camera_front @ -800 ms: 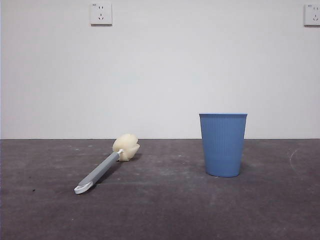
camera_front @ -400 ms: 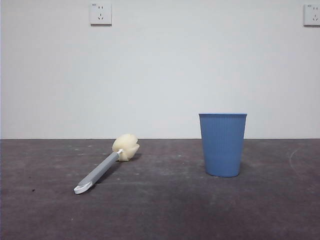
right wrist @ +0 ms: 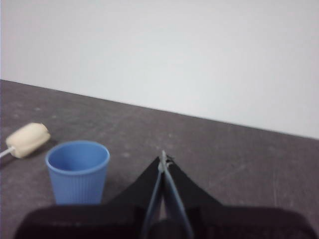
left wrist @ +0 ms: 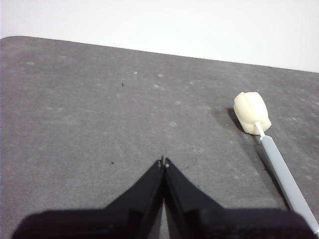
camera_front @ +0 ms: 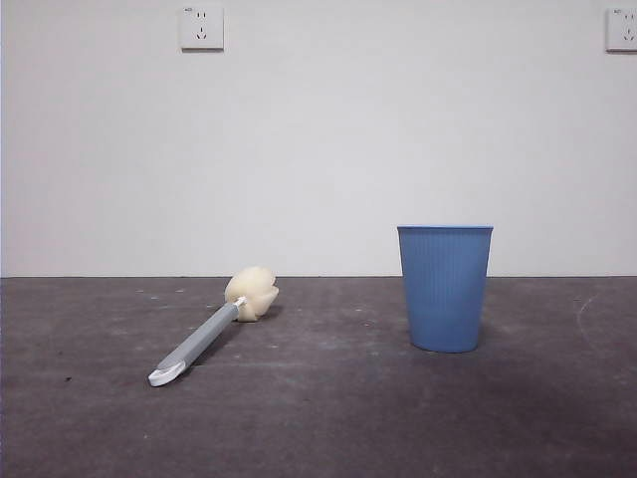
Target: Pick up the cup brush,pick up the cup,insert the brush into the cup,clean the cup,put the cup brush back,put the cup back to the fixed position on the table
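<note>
The cup brush [camera_front: 206, 334] lies flat on the table [camera_front: 328, 418] at the left, cream sponge head toward the wall, white looped tip toward the front. The light blue ribbed cup [camera_front: 444, 288] stands upright at the right, empty. My left gripper [left wrist: 163, 161] is shut and empty, above the table and apart from the brush [left wrist: 271, 149]. My right gripper [right wrist: 163, 158] is shut and empty, beside the cup [right wrist: 77, 170] without touching it; the sponge head [right wrist: 27, 139] shows beyond the cup. Neither gripper shows in the front view.
A white wall runs along the table's far edge, with two sockets [camera_front: 201, 27] high up. Pale scuffs mark the dark table.
</note>
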Controlling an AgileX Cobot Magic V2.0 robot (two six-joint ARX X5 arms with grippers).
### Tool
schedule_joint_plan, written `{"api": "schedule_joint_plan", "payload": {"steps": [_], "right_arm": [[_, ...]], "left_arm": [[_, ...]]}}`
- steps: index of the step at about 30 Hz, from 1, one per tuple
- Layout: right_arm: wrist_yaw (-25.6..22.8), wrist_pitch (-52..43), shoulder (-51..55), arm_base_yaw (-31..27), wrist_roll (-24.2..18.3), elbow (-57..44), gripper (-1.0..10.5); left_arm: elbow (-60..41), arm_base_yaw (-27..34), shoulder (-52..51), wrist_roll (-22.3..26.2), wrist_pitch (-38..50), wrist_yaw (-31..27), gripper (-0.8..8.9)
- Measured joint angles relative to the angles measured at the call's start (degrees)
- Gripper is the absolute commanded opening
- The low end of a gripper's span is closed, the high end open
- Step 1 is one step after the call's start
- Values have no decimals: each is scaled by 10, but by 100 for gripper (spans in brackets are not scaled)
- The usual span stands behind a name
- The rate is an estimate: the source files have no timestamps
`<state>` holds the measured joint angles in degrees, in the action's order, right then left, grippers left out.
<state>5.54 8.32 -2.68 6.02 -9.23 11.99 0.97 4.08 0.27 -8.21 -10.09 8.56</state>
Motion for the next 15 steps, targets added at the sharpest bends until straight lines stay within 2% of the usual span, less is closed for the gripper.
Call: {"api": "schedule_joint_plan", "payload": {"steps": [15], "right_arm": [[-1,15,24,-23,71,-109,2]], "left_arm": [[0,0,0,0,0,0,-1]]}}
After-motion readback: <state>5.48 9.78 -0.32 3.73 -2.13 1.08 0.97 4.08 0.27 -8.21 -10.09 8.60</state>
